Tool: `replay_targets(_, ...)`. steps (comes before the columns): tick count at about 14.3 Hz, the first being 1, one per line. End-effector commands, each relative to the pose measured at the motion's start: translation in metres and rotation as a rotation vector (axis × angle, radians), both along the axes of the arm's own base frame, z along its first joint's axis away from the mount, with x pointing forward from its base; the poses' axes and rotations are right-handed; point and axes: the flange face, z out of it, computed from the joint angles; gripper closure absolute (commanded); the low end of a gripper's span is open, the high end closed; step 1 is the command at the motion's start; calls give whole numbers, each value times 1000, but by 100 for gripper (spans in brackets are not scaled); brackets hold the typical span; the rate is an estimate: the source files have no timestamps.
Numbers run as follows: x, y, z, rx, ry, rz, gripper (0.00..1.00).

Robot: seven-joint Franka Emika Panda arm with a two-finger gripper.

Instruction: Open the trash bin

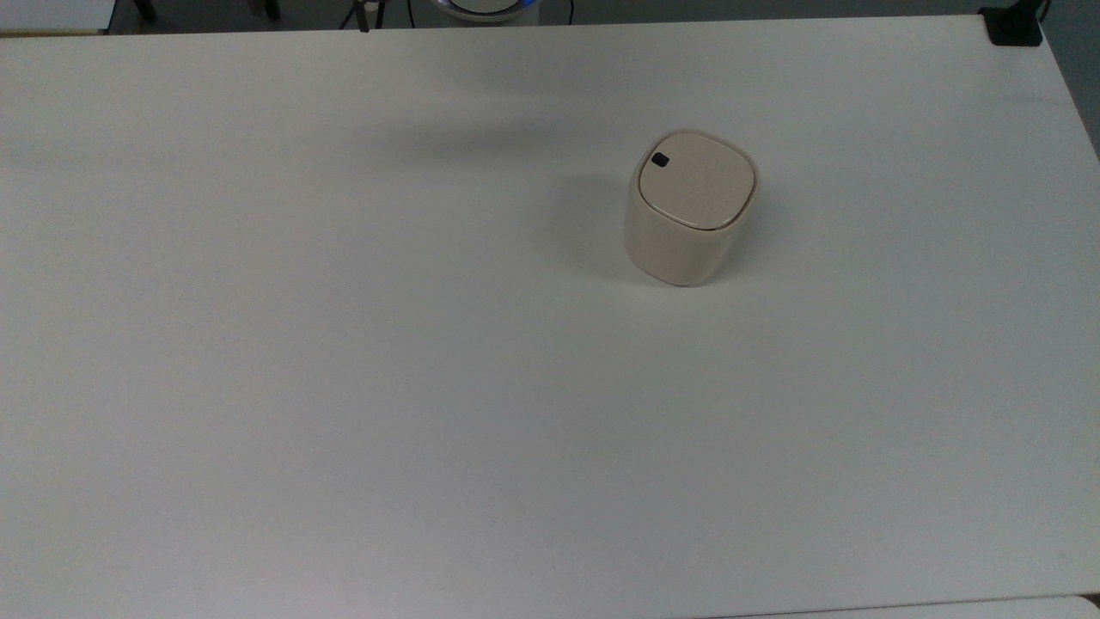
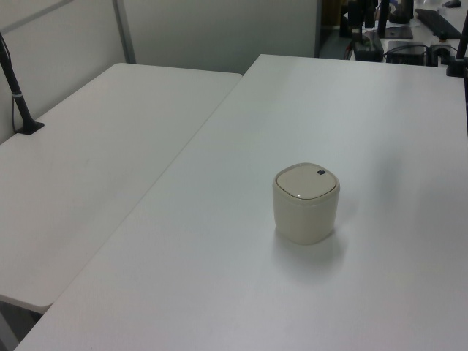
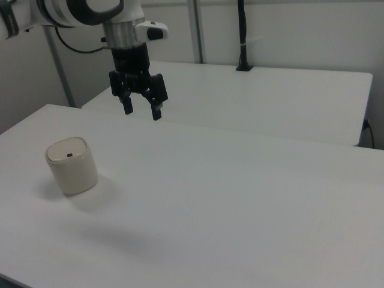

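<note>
While the gripper [image 3: 141,110] hangs spread and empty high above the table [image 1: 344,387] | trash bin [image 1: 687,215] stands upright, lid shut, toward the top view's upper right | button [image 1: 660,159] at the lid's upper-left corner there

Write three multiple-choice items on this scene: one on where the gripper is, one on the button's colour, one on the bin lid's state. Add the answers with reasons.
1. In the right view, where is the gripper relative to the trash bin?
A. Touching its lid
B. Up in the air, toward the right view's right of it
C. Resting on the table beside it

2. What colour is the button on the lid?
A. Black
B. Red
C. Green

3. What state is the lid in?
A. Flipped up
B. Lying off the bin
C. Closed flat

Answers:
1 B: it hangs clear above the table, apart from the bin.
2 A: it is a dark square near one corner.
3 C: it sits flush in the rim.
</note>
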Motion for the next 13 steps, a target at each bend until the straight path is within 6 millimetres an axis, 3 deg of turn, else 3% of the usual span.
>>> replay_targets(1,-6,12,1,-2,14,-9,0)
replay_targets(6,-5,38,-7,-2,54,24,0)
replay_targets(11,-6,42,-11,1,72,49,0)
replay_targets(13,1,59,-21,-2,89,79,0)
